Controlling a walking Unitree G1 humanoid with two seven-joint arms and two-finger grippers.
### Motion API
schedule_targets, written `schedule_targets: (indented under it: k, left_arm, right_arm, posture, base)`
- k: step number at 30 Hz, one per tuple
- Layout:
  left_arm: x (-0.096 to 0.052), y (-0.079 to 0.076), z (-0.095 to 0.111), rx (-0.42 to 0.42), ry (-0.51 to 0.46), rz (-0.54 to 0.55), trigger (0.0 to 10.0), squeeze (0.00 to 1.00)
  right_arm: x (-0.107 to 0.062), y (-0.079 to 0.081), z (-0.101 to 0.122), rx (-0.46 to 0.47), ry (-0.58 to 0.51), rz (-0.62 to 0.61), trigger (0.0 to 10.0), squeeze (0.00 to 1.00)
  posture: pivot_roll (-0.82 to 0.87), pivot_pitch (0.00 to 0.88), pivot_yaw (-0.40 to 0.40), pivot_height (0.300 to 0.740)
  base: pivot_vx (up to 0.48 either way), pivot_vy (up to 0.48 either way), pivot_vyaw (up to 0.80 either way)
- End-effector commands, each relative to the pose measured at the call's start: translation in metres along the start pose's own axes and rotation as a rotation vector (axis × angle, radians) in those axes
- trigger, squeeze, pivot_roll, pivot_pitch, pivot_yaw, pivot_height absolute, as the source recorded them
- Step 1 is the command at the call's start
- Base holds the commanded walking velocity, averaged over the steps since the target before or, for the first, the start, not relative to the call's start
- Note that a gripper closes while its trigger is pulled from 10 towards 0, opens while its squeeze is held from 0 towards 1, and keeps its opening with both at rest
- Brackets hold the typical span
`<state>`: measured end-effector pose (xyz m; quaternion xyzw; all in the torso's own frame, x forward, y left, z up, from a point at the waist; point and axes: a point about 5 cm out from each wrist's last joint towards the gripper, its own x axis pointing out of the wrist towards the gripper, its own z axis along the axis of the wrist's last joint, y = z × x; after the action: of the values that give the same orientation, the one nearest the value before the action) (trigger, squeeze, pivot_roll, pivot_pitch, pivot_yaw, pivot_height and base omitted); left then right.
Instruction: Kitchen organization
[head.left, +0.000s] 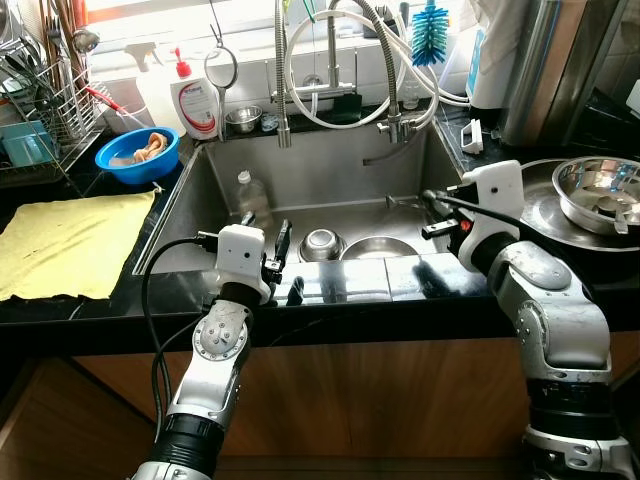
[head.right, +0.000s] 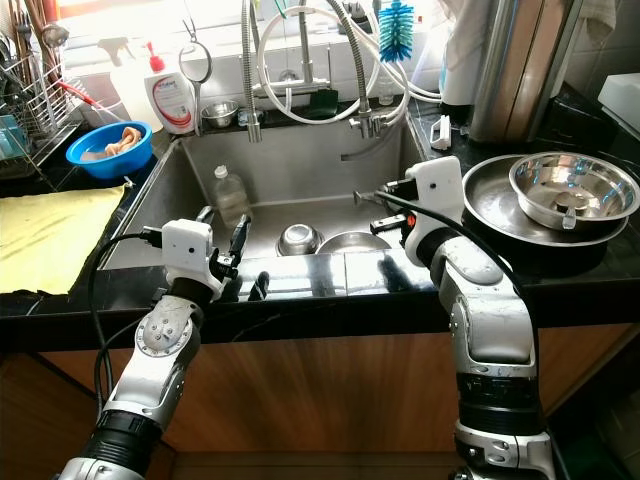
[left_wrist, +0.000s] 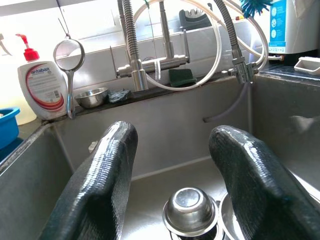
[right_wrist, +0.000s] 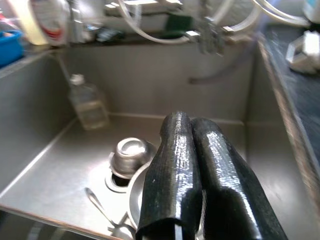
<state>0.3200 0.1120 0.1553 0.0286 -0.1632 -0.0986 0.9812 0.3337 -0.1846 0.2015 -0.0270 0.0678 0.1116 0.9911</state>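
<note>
Steel sink set in a black bench; left gripper over the sink's front-left edge, fingers spread wide, holding nothing; right gripper reaching over the sink's right side, fingers pressed together, empty.

In the sink: upturned small bowl on the drain near the front middle; larger pan just beside it toward the right, touching or overlapping, hard to tell which; spoon lying on the floor by the drain; clear bottle upright against the left wall toward the back.

On the bench, left side: yellow cloth spread flat near the front-left; blue bowl behind it by the sink's back-left corner; dish rack at the far left edge. Along the back edge: soap bottle with red pump; strainer hanging beside it; tiny steel cup; taps and looped hoses; blue brush upright.

Right side of the bench: wide steel pan with a steel bowl nested inside, just right of the right wrist.
</note>
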Motion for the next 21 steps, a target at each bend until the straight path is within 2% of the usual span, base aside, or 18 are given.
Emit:
schedule_targets:
  k: [1,5,14,15,16,17,18,21]
  left_arm:
    - [0.001,0.0,0.006,0.025,-0.029,-0.019,10.0,0.0]
    - [0.0,-0.001,0.007,0.023,-0.029,-0.022,10.0,0.0]
    - [0.0,0.0,0.007,0.023,-0.026,-0.028,10.0,0.0]
    - [0.0,0.0,0.007,0.024,-0.025,-0.029,10.0,0.0]
    - [0.0,0.0,0.007,0.024,-0.025,-0.029,10.0,0.0]
    - [0.0,0.0,0.007,0.024,-0.024,-0.029,10.0,0.0]
    - [0.0,0.0,0.007,0.023,-0.023,-0.029,10.0,0.0]
    - [0.001,0.0,0.007,0.023,-0.022,-0.028,10.0,0.0]
  right_arm:
    - [0.001,-0.002,-0.006,0.009,0.011,-0.016,10.0,0.0]
    - [0.0,-0.016,-0.015,0.039,0.029,-0.088,10.0,0.0]
    - [0.001,-0.02,-0.02,0.052,0.039,-0.127,10.0,0.0]
    - [0.001,-0.02,-0.019,0.053,0.035,-0.128,10.0,0.4]
    - [0.001,-0.02,-0.019,0.052,0.033,-0.129,10.0,0.4]
    - [0.001,-0.02,-0.018,0.053,0.03,-0.132,10.0,0.88]
    - [0.001,-0.021,-0.018,0.047,0.03,-0.137,10.0,1.0]
    - [0.0,-0.023,-0.015,0.05,0.019,-0.164,10.0,1.0]
  posture:
    - [-0.26,0.0,0.132,0.74]
    - [-0.26,0.0,0.131,0.74]
    - [-0.25,0.0,0.132,0.74]
    - [-0.25,0.0,0.132,0.74]
    - [-0.25,0.0,0.132,0.74]
    - [-0.25,0.0,0.132,0.74]
    - [-0.25,0.0,0.132,0.74]
    - [-0.25,0.0,0.128,0.74]
  base:
    - [0.0,0.0,0.0]
    - [0.0,0.0,0.0]
    - [0.0,0.0,0.0]
    - [0.0,0.0,0.0]
    - [0.0,0.0,0.0]
    - [0.0,0.0,0.0]
    - [0.0,0.0,0.0]
    - [0.0,0.0,0.0]
